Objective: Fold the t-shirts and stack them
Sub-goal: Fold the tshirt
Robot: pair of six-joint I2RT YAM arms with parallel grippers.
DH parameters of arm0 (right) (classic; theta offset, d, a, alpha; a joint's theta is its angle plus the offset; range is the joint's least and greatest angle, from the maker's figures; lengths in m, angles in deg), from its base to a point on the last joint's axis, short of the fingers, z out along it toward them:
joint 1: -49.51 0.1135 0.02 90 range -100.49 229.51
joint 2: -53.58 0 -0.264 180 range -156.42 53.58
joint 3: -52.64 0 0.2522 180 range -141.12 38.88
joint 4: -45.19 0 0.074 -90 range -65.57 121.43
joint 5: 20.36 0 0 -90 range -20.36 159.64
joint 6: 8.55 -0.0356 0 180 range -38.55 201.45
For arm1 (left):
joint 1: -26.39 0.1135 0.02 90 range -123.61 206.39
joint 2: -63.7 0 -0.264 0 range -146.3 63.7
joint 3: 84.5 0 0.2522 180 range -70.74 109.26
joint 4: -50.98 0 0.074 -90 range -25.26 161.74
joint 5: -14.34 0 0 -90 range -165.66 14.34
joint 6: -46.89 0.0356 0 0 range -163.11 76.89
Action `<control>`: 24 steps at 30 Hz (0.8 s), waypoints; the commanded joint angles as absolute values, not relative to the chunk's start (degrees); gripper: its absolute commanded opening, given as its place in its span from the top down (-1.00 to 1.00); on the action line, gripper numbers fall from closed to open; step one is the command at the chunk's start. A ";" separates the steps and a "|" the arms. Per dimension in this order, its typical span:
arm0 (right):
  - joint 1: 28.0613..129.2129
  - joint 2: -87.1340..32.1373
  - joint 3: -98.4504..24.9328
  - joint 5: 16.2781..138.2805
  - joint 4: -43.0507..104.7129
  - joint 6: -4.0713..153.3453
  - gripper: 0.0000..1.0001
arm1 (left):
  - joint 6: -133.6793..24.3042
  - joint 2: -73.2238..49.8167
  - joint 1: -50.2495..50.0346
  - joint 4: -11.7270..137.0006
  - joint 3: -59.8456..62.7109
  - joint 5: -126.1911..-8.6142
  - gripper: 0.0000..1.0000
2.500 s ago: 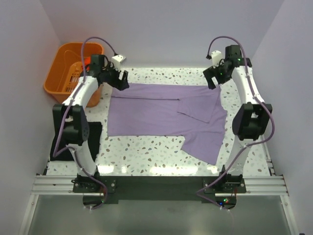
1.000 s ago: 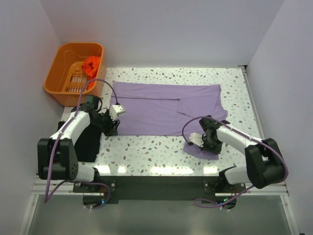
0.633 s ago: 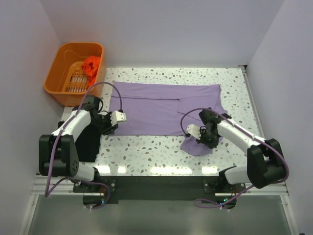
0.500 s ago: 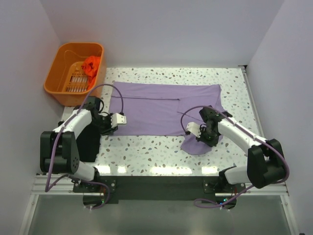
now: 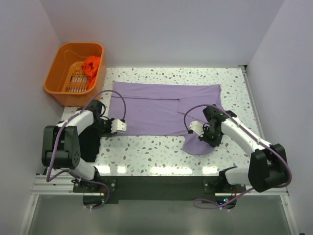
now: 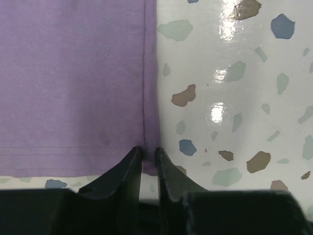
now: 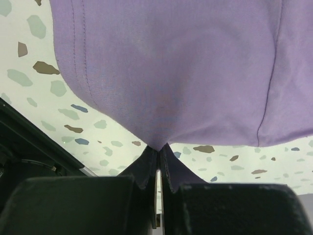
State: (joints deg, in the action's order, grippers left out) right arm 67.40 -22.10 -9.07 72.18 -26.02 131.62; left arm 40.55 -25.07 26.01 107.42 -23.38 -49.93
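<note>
A lilac t-shirt [image 5: 156, 108] lies spread flat across the middle of the table. My left gripper [image 5: 114, 126] is low at its near-left corner. In the left wrist view that hemmed corner [image 6: 149, 161] sits between the left gripper's [image 6: 148, 152] fingers, which stand a narrow gap apart. My right gripper [image 5: 211, 136] is shut on a pinch of the shirt's near-right flap [image 7: 166, 73], and the cloth hangs up from the right gripper [image 7: 159, 149]. An orange-red t-shirt [image 5: 91, 64] lies crumpled in the basket. A black t-shirt [image 5: 91, 143] lies at the table's left edge.
The orange plastic basket [image 5: 57, 87] stands off the table's far-left corner. Speckled white tabletop [image 5: 146, 149] runs along the near side of the shirt. Grey walls close in on both sides and at the back.
My left gripper came down toward the near side onto the shirt's near-left corner and its jaws narrowed. My right gripper came down toward the near side and shut on the flap.
</note>
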 commanded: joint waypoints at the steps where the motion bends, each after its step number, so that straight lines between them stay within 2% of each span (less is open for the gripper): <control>1: 66.74 -19.29 -11.92 73.15 -29.03 131.46 1.00 | 42.94 -26.91 26.39 106.31 -23.89 -51.06 0.57; 3: 66.74 -18.49 -11.84 73.33 -29.83 131.46 1.00 | 43.64 -25.77 26.39 107.45 -24.06 -50.79 0.71; 4: 66.56 -17.62 -11.75 73.33 -30.53 131.55 1.00 | 44.08 -25.16 26.39 107.80 -24.41 -50.79 0.87; 6: 66.65 -16.56 -11.22 73.50 -31.15 131.46 1.00 | 45.22 -22.70 26.39 108.16 -25.91 -50.62 1.00; 18: 66.39 -7.51 -11.13 73.24 -38.27 130.32 1.00 | 46.37 -14.08 27.96 115.62 -25.74 -47.28 1.00; 24: 62.44 -13.54 -17.54 73.68 -36.34 133.56 1.00 | 44.87 -15.66 29.03 118.53 -18.80 -44.82 1.00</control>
